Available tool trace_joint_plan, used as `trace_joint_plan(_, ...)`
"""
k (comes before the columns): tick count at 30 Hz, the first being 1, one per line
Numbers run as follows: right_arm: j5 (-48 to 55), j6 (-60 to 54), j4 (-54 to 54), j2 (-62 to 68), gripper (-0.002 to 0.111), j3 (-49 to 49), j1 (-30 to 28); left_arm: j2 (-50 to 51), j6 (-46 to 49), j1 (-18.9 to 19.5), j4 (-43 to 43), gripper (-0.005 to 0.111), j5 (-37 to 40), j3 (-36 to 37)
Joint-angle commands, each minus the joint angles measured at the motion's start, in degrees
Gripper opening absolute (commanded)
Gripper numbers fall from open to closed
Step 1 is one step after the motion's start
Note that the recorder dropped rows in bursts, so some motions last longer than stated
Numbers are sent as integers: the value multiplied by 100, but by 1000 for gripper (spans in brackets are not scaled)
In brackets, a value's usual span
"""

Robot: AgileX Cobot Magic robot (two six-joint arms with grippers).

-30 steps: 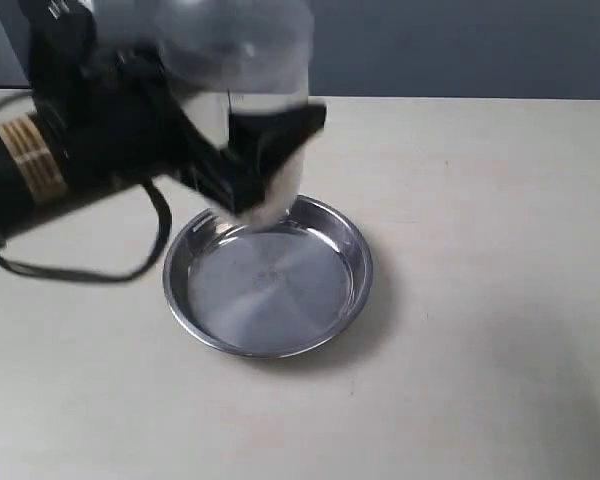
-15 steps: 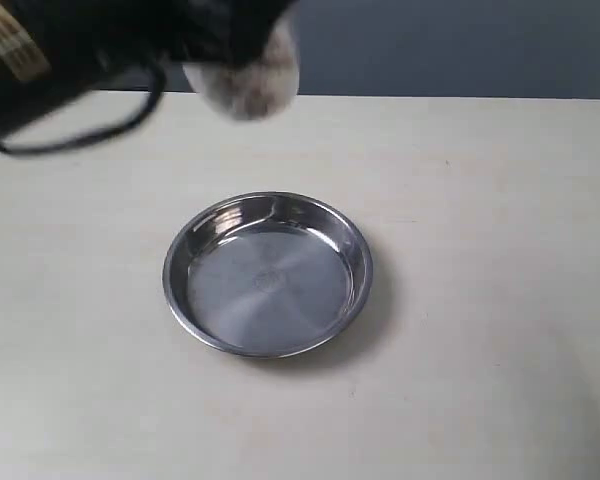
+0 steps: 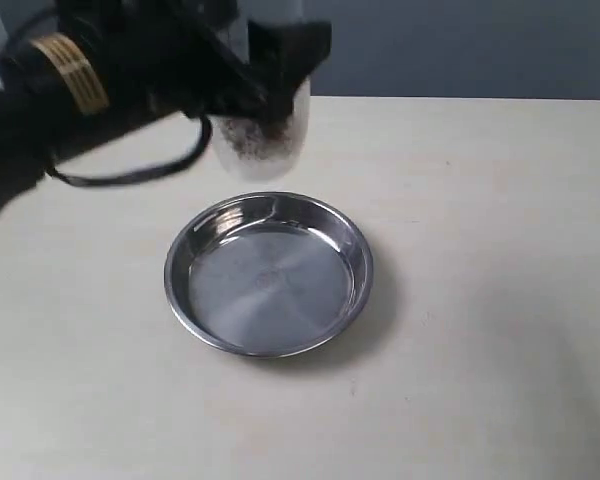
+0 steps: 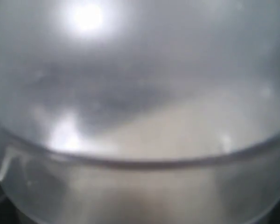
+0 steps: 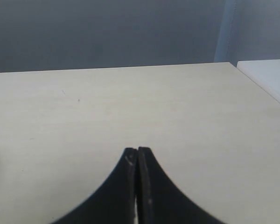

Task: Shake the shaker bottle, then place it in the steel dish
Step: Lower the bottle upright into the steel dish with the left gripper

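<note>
My left gripper [image 3: 265,75] is shut on the shaker bottle [image 3: 260,140], a frosted clear bottle with brown granules inside. It hangs in the air behind the far rim of the steel dish [image 3: 268,275], blurred by motion. The bottle's top is cut off by the frame edge. Up close, the shaker bottle [image 4: 140,116] fills the whole left wrist view and hides the fingers. The dish lies flat on the table with nothing in it. My right gripper [image 5: 138,150] is shut over bare tabletop, away from both.
The pale wooden table [image 3: 480,250] stretches all round the dish. The left arm [image 3: 70,90] and its black cable [image 3: 130,175] reach in from the upper left. A grey wall stands behind the table.
The bottle swung up out of the dish area to the top edge, and has come back down somewhat, to hang behind the dish. The dish has not moved.
</note>
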Motion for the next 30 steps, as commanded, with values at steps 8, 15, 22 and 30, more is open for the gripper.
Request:
trace_joint_plan(8,-68,-11,-14,-27,-1,7,-20,918,209,-67,210,0,-1725,607)
trace_joint_plan(15,-68,-11,-14,-27,-1,7,-20,1447,197,-67,-11,0,-2176,607)
trace_joint_plan(22,-68,-11,-14,-27,-1,7,-20,2436,242,-67,-540,0,-3320,607)
trace_joint_plan(30,-68,-11,-14,-27,-1,7,-20,3263,457,-67,-1079,0,-4012,607)
